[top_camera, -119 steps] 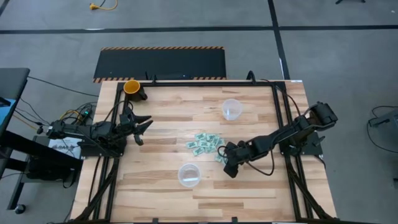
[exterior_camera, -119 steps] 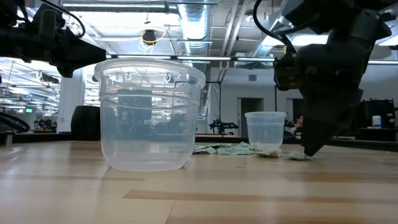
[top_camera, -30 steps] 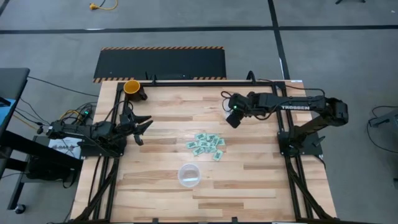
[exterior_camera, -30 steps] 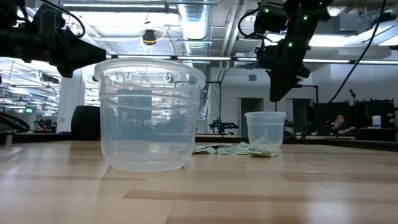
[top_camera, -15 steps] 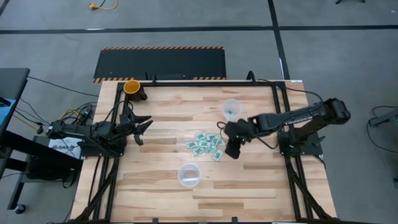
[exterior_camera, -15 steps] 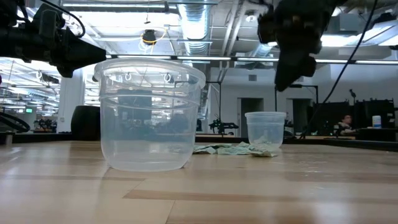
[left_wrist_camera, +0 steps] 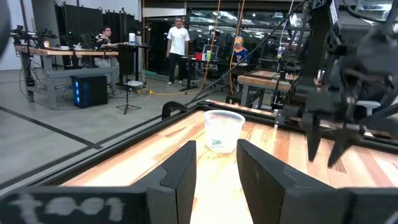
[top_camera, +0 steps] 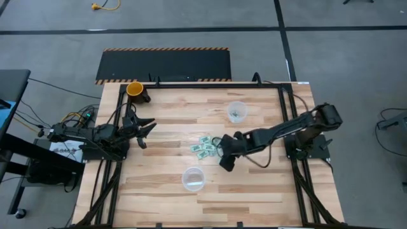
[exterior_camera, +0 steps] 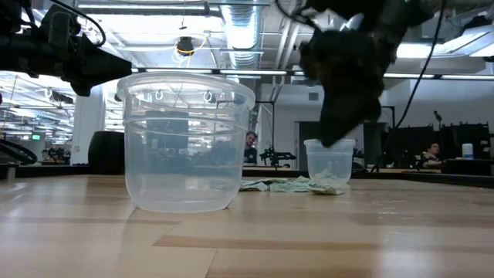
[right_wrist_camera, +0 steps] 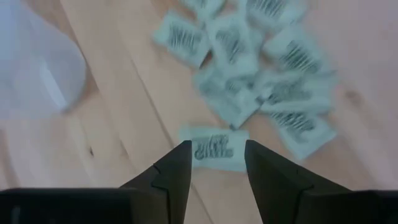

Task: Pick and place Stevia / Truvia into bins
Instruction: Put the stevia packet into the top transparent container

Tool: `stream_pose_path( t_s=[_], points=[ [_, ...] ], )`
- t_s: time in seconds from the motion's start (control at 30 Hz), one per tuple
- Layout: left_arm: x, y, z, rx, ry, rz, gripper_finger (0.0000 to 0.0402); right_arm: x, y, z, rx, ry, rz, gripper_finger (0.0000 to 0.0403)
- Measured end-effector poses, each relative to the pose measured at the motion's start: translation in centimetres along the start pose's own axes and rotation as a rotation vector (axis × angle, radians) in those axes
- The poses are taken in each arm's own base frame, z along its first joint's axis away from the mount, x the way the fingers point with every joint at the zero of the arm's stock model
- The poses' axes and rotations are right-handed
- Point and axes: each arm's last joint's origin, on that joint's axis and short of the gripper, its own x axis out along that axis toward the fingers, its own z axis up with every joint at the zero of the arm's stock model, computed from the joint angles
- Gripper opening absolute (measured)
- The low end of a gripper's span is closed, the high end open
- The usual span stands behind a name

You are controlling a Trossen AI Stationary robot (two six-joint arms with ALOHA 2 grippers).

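Green-and-white packets (top_camera: 206, 147) again: my right gripper (top_camera: 225, 161) is back over the pile with nothing in it.

A second ago I was above the far cup (top_camera: 236, 112); that bin now shows a packet inside, so I judge one delivery done and the next pick starting. My right fingers (right_wrist_camera: 175, 170) stand apart, empty, straddling one loose packet (right_wrist_camera: 214, 147) at the pile's near edge, with the rest of the Stevia bunched just beyond it on the wooden table (top_camera: 165, 191). The near cup (top_camera: 193, 179) sits close beside me and looks empty, so it is the likely next target. My left gripper (top_camera: 145, 130) waits at the table's left edge, fingers spread and holding nothing. Most packets remain to be moved.
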Motion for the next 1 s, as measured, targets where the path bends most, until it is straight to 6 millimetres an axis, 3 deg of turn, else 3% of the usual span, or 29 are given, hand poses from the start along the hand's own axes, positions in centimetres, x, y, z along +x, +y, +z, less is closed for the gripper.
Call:
stream_pose_path(
  t_s=[0.43,0.57,0.8,1.0],
  points=[
    [0.0,0.0,0.0,0.000,0.000,0.000,0.0104,4.2,1.6,-0.7,0.043,0.100,-0.053,0.0233],
    [0.0,0.0,0.0,0.000,0.000,0.000,0.0104,5.4,1.5,-1.2,0.056,0.131,-0.088,0.0238],
    [0.0,0.0,0.0,0.000,0.000,0.000,0.0104,6.3,2.0,-2.4,0.105,0.146,-0.149,0.0194],
    [0.0,0.0,0.0,0.000,0.000,0.000,0.0104,4.1,2.2,-2.8,0.180,0.179,-0.128,0.0094]
  ],
)
